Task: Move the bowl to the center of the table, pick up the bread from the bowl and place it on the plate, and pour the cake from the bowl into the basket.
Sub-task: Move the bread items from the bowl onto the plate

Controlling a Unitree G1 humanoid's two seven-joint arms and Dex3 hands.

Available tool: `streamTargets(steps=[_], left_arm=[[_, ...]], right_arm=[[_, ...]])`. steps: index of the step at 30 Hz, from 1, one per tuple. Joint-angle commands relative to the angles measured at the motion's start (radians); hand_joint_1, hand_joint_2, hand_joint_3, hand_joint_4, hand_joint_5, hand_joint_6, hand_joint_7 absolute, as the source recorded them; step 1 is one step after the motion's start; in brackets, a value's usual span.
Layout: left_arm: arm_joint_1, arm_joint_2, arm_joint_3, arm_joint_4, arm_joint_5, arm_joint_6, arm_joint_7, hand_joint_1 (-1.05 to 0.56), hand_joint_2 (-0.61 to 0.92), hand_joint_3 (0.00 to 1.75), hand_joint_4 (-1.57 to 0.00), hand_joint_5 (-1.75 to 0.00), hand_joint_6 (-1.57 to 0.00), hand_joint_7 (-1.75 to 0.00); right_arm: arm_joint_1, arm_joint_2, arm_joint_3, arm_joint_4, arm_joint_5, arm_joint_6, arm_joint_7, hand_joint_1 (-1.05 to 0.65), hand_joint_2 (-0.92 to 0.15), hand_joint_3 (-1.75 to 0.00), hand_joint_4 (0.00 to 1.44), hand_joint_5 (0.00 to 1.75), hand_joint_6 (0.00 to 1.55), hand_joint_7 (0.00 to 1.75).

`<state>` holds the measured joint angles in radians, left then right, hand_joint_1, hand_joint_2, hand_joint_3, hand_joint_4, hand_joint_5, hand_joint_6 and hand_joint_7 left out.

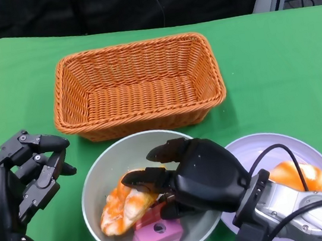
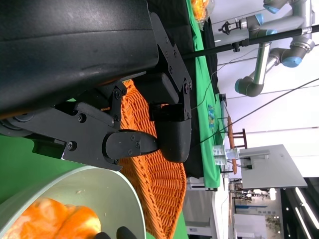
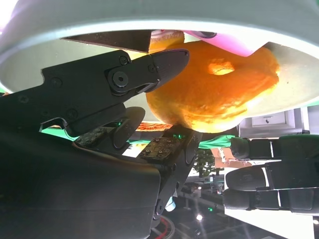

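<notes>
The pale grey bowl (image 1: 97,177) stands at the table's near middle and holds an orange bread (image 1: 122,207) and a pink cake (image 1: 159,234). My right hand (image 1: 199,175) reaches into the bowl from the right for the bread. The right wrist view shows its fingers (image 3: 164,62) open at the bread's edge. My left hand (image 1: 22,176) hovers left of the bowl with fingers closed, holding nothing. A lilac plate (image 1: 254,143) lies right of the bowl with another orange bread (image 1: 301,176) on it, partly hidden by my right forearm.
An orange wicker basket (image 1: 138,87) with nothing in it stands just behind the bowl on the green cloth. In the left wrist view the basket (image 2: 159,184) lies beyond my left hand (image 2: 124,124), with the bowl's rim (image 2: 99,184) close by.
</notes>
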<state>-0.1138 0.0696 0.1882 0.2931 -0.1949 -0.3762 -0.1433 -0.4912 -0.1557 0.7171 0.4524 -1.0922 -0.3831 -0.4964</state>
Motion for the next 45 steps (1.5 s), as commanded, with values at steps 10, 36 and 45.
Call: streamTargets(steps=[10, 36, 45], left_arm=[[-0.009, 0.006, 0.010, 0.039, 0.047, -0.045, 0.029, -0.14, 0.78, 0.54, -0.74, -1.41, -0.80, -1.06], [-0.014, 0.004, 0.010, 0.063, 0.067, -0.067, 0.043, -0.16, 0.79, 0.51, -0.75, -1.41, -0.79, -1.07], [-0.022, 0.006, 0.013, 0.082, 0.076, -0.087, 0.045, -0.15, 0.78, 0.53, -0.74, -1.41, -0.81, -1.07]], right_arm=[[-0.047, 0.072, 0.020, 0.105, 0.007, 0.035, -0.086, -0.41, -0.92, -0.03, 1.09, 0.39, 0.97, 0.07], [-0.098, 0.113, 0.080, 0.215, 0.018, 0.075, -0.206, -0.38, -0.92, -0.04, 0.78, 1.00, 1.16, 0.01], [-0.085, 0.066, 0.016, 0.089, 0.117, 0.022, -0.099, -0.35, -0.92, -0.24, 0.66, 1.37, 1.20, 0.11]])
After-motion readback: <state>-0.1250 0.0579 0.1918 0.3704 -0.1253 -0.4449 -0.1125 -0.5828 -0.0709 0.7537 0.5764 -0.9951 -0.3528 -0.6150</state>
